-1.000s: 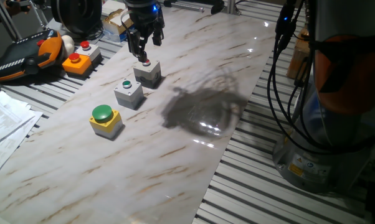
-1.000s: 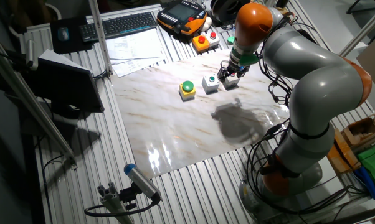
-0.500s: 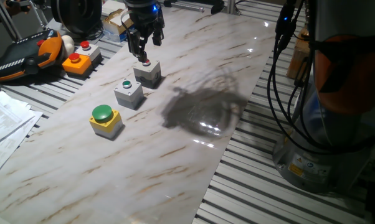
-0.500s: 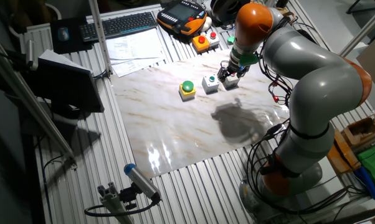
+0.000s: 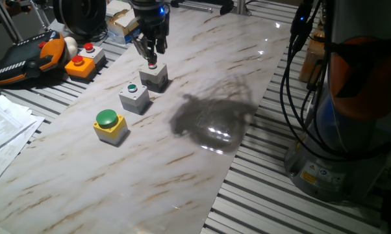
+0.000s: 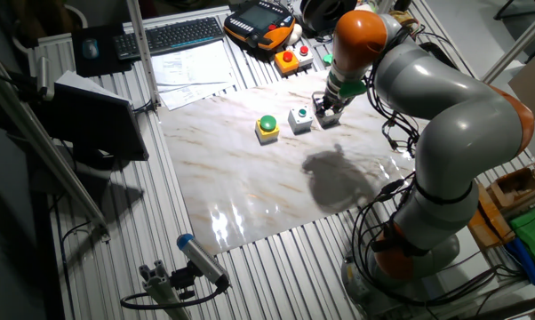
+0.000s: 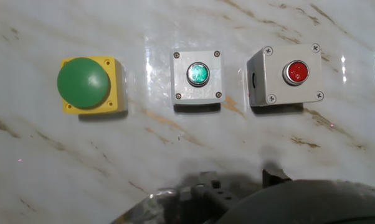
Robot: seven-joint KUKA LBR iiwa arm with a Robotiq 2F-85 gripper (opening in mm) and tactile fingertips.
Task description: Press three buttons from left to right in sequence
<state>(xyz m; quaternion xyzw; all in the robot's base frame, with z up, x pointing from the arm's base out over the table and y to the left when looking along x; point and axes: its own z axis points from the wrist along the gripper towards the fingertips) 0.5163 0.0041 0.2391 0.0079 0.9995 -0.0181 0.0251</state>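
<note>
The hand view shows all three boxes in a row on the table (image 7: 175, 155) — yellow box (image 7: 90, 85), grey green-button box (image 7: 198, 76) beside it, grey red-button box (image 7: 286, 76) farthest. The fingers (image 5: 151, 57) hang well above the red-button box; I cannot tell their opening.

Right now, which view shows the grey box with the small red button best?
Hand view: the grey box with the small red button is seen top-down, unobstructed, lid screws visible. One fixed view shows it smaller, with the gripper directly over its button. The other fixed view shows it tiny, mostly hidden by the gripper.
</note>
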